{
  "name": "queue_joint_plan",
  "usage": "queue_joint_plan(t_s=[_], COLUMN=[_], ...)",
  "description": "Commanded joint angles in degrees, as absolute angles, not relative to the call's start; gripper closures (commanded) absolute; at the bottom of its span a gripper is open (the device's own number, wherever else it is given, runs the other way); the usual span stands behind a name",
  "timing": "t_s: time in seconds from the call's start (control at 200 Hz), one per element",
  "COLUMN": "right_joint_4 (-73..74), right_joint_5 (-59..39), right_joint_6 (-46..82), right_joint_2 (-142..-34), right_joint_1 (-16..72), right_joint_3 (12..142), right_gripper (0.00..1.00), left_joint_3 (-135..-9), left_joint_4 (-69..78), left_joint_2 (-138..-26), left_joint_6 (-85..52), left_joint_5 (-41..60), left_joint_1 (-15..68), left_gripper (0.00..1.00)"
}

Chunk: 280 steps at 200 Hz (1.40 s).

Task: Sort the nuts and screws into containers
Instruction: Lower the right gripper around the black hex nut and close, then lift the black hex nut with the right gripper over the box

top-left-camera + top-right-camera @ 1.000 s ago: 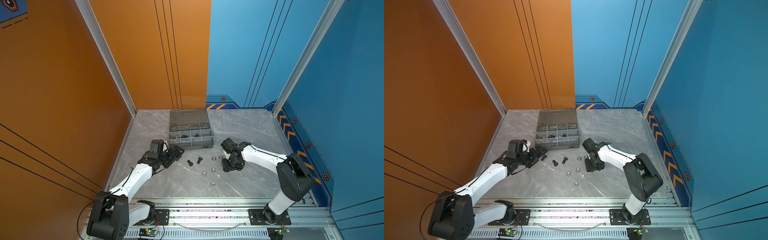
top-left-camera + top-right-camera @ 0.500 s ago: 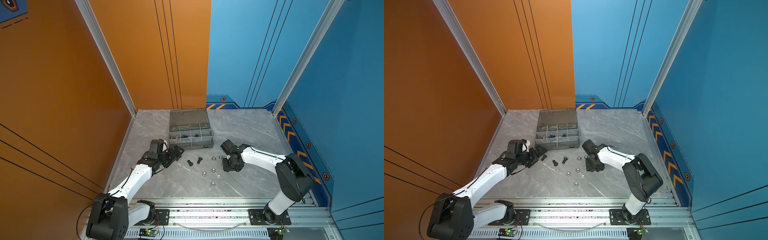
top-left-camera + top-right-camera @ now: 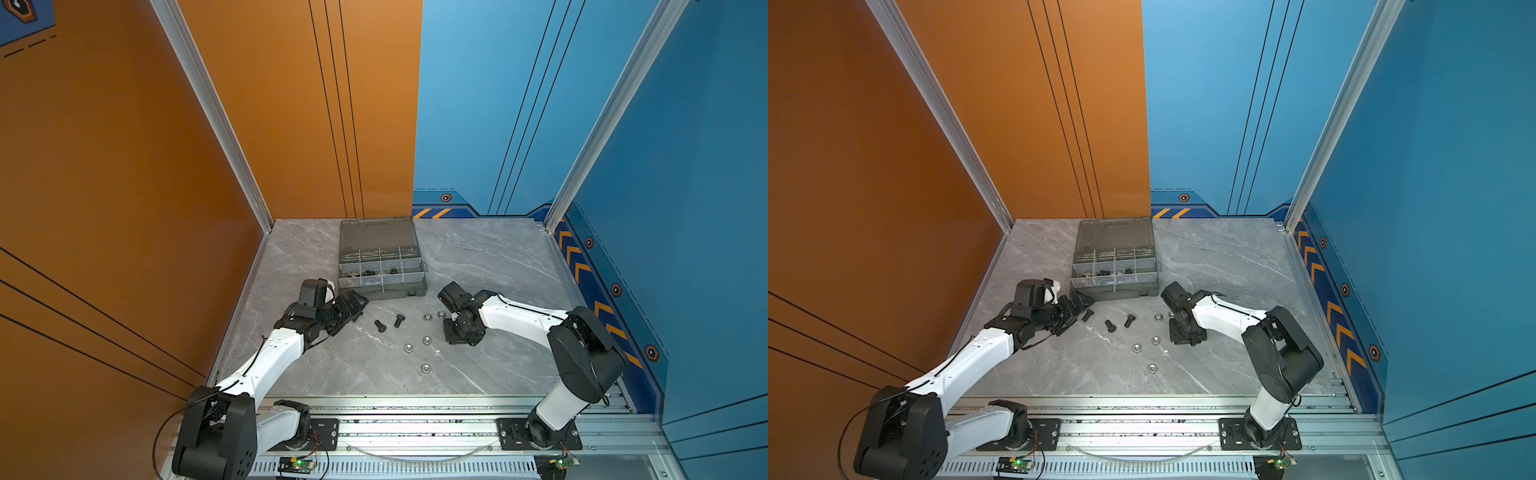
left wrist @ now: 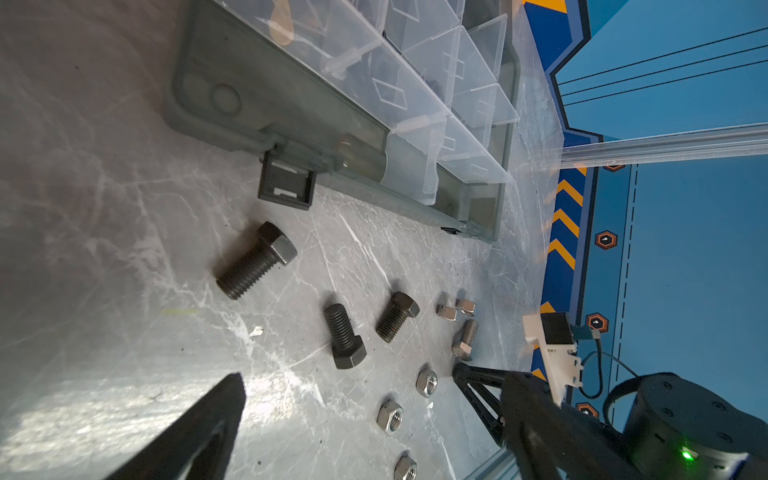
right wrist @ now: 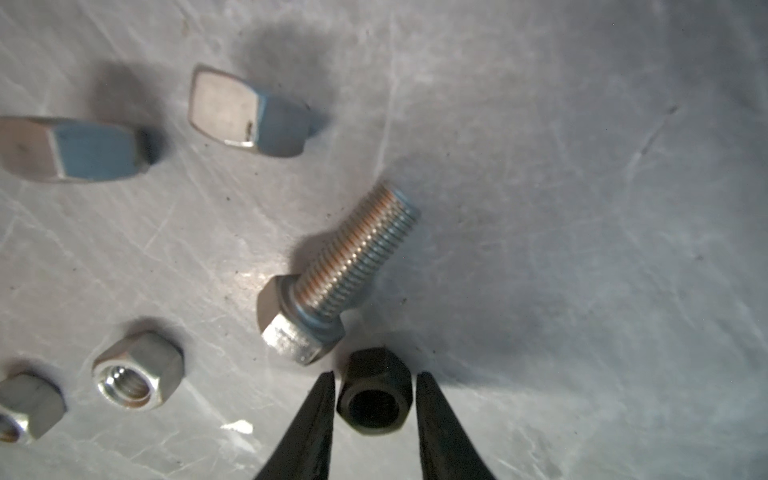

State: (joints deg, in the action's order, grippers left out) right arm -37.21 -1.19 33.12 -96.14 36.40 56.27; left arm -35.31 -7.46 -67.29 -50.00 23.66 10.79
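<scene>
Right gripper (image 5: 374,375) brackets the black hex nut (image 5: 374,399) lying on the table (image 5: 582,208) beside the silver bolt (image 5: 332,274); whether it pinches yet, can't tell. Looks light, hard, slick: squeeze opposite flats. Left gripper (image 3: 352,306) gapes, empty.

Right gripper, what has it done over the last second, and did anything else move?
The right gripper barely shifted but narrowed its jaws around a black nut beside the silver bolt; whether it grips yet is unclear. Nothing was lifted or released. The left gripper stays open by the organiser case, and the loose black bolts and silver nuts lie where they were.
</scene>
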Motion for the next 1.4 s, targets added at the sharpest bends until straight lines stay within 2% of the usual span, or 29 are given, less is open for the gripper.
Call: queue_joint_plan(t_s=[0.0,0.245,0.696,0.796,0.926,0.996,1.191,1.397], right_joint_4=[-37.00,-36.06,-34.55,-34.45,-34.87,-35.69,-38.05,-39.88], right_joint_5=[0.21,-0.04,-0.82,-0.89,-1.77,-2.19,-7.06,-12.97], right_joint_6=[33.84,33.68,33.13,33.18,32.70,31.73,26.28,16.43], right_joint_2=[-97.35,-98.26,-99.80,-100.01,-99.61,-98.63,-93.97,-89.76], right_joint_1=[36.62,36.45,35.34,35.34,35.33,35.18,33.70,32.70], right_joint_3=[55.41,55.06,54.14,54.06,54.36,55.07,58.81,68.50], right_gripper=[0.65,0.68,0.66,0.72,0.92,1.00,1.00,1.00], left_joint_3=[-34.44,-34.46,-34.63,-34.71,-34.75,-34.72,-34.46,-34.37], left_joint_4=[-8.00,-7.91,-7.91,-7.91,-8.00,-8.13,-8.17,-7.78], left_joint_2=[-67.65,-67.68,-67.85,-68.02,-67.91,-67.76,-67.50,-67.39], left_joint_6=[-49.66,-49.65,-49.67,-49.64,-49.65,-49.65,-49.83,-50.14], left_joint_5=[24.26,24.22,24.20,24.21,24.33,24.25,24.27,24.50], left_joint_1=[10.50,10.51,10.49,10.52,10.54,10.46,10.54,10.54], left_gripper=[0.02,0.02,0.02,0.02,0.02,0.02,0.02,0.02])
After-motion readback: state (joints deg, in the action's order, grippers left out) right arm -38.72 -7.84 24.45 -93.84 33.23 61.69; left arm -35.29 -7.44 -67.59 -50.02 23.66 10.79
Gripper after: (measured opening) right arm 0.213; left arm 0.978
